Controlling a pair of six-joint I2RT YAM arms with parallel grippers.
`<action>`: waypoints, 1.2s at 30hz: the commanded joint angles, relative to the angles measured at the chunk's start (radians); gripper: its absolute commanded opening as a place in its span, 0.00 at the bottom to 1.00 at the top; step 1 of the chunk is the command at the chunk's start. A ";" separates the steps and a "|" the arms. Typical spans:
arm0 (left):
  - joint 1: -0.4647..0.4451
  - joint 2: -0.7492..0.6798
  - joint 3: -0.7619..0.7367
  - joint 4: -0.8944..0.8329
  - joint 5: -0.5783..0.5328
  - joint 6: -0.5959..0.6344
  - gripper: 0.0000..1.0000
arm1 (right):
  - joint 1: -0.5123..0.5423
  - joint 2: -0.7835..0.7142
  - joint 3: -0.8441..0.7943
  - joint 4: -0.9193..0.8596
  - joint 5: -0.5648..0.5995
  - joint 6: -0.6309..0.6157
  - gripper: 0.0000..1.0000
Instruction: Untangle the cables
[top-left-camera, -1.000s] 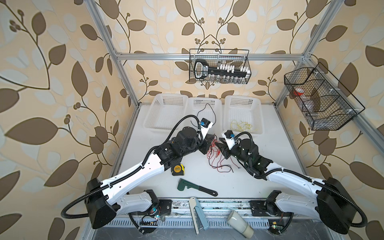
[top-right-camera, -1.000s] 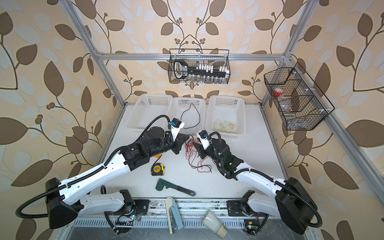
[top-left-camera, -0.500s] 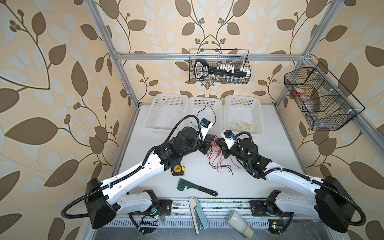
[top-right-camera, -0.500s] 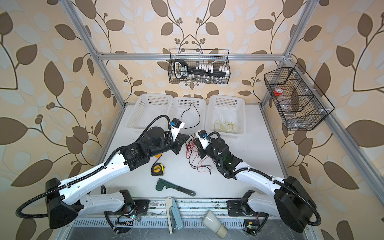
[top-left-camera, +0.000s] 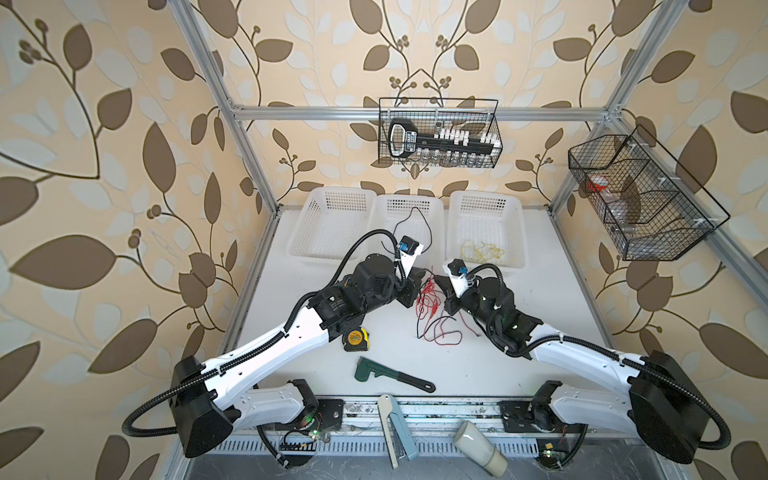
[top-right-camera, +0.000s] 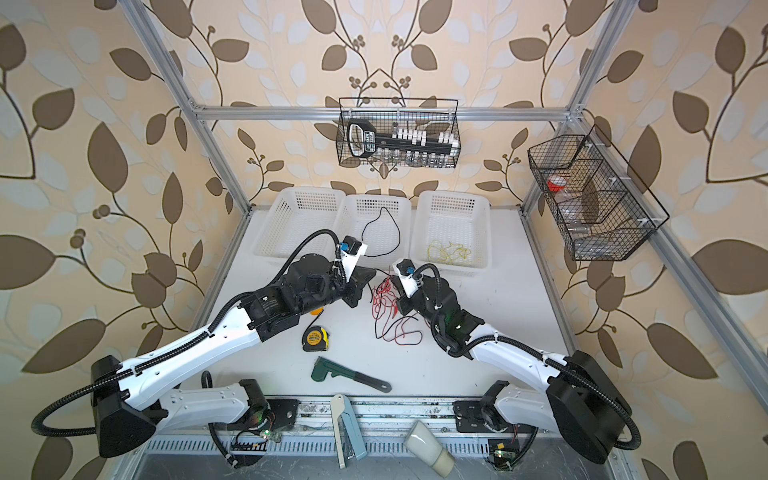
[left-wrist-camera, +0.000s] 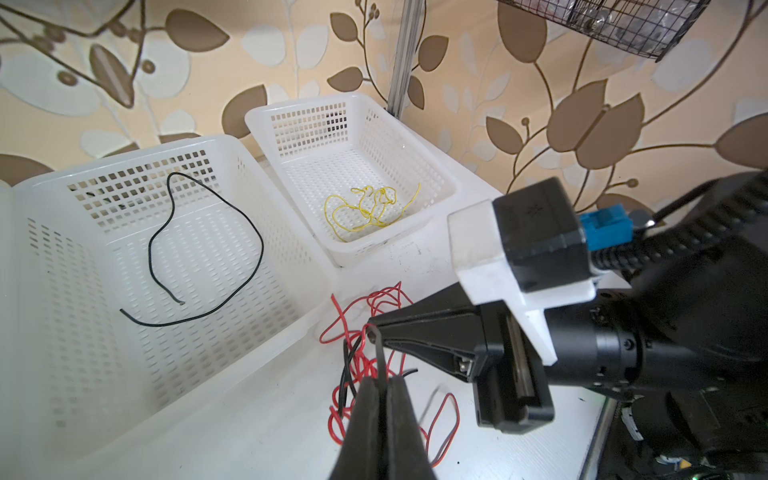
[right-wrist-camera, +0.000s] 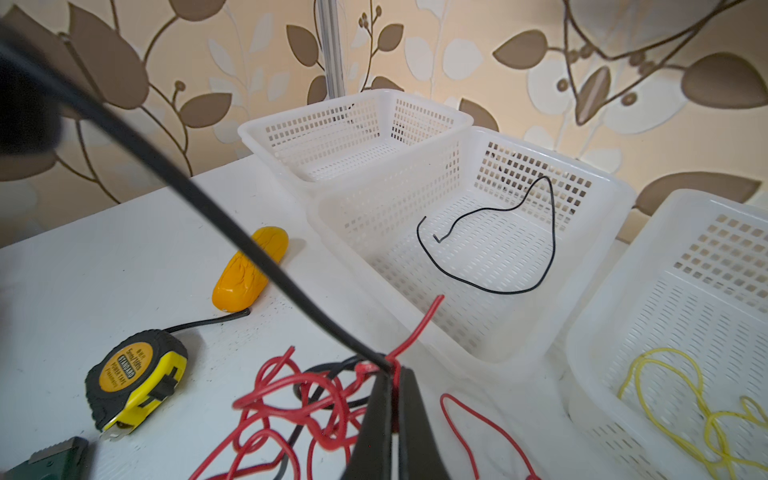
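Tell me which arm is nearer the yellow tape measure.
Left. The left arm passes close beside the tape measure, on its left in both top views. The right arm lies beyond the tangled cables, farther to its right.

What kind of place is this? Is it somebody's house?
Probably a robot practice booth, not a home: two white-and-black robot arms are mounted on a white table inside a silver metal frame, with white plastic mesh baskets at the back.
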 joint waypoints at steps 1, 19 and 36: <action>0.008 -0.044 0.058 0.071 -0.040 0.002 0.00 | -0.008 0.037 -0.044 -0.039 0.164 0.029 0.00; 0.013 -0.163 0.047 0.054 -0.227 0.045 0.00 | -0.098 0.164 -0.062 -0.099 0.239 0.208 0.00; 0.017 -0.046 -0.044 0.065 0.052 0.044 0.71 | -0.099 -0.013 -0.127 0.068 0.047 0.114 0.00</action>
